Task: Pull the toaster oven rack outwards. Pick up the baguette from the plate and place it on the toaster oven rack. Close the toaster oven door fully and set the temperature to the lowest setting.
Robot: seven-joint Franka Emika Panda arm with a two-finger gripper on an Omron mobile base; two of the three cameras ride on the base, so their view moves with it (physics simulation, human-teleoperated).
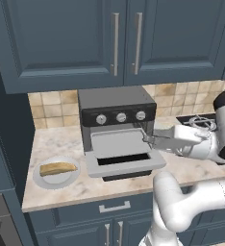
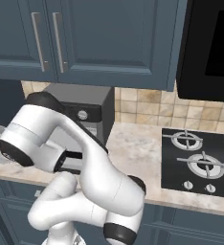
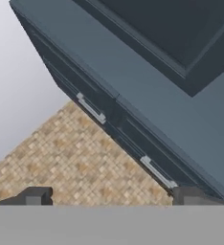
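the toaster oven [image 1: 117,115] is parked at the back of the counter [image 1: 56,139] against the tiled wall, and its toaster oven door [image 1: 124,162] is dropped flat in front of it, so the cavity is open for loading. the rack [image 1: 118,143] is seen as a pale shelf in the mouth of the oven just above the door; how far out it sits can't really be told. the gripper [image 1: 146,138] is held at the right front corner of the oven, level with the rack's right edge, fingers spread wide with nothing between them, probably lined up for hooking the rack, though contact can't be confirmed. the baguette [image 1: 58,168] is left lying on the plate [image 1: 43,178], to the left of the oven and a bit forward, near the counter edge. a gas hob [image 2: 200,162] is set to the right of the oven, well apart. the lowered door is the thing most likely to be bumped when bread is carried in.
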